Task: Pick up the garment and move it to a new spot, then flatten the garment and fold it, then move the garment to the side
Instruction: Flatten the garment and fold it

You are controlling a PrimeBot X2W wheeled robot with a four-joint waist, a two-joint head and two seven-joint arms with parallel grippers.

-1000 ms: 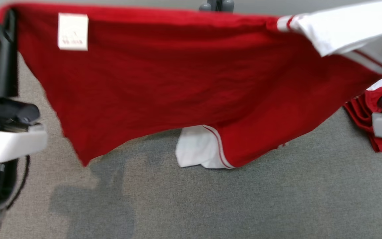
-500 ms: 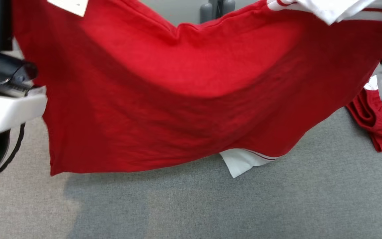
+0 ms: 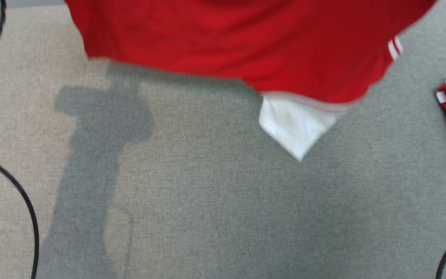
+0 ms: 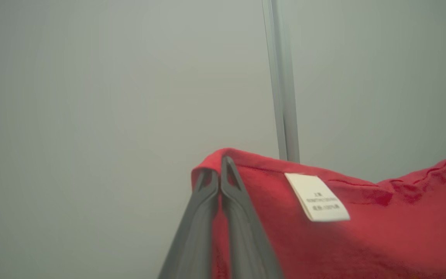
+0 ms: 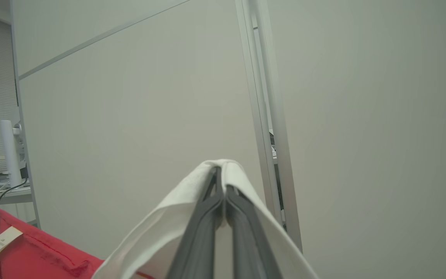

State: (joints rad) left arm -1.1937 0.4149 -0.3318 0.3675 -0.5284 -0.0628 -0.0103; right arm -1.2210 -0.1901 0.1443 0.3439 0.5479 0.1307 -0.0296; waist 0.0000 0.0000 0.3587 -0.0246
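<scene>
Left end effector (image 4: 220, 166) has slim, seemingly dark-grey fingers (image 4: 240, 232).

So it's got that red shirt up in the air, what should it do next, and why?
Probably lower both arms together and lay the red garment on the grey surface below. The left fingers pinch its red edge, the right fingers its white part, so it hangs spread out, ready for flattening.

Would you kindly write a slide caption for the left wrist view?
Left gripper pinches the red garment at its edge, beside a white label, before a pale wall.
</scene>
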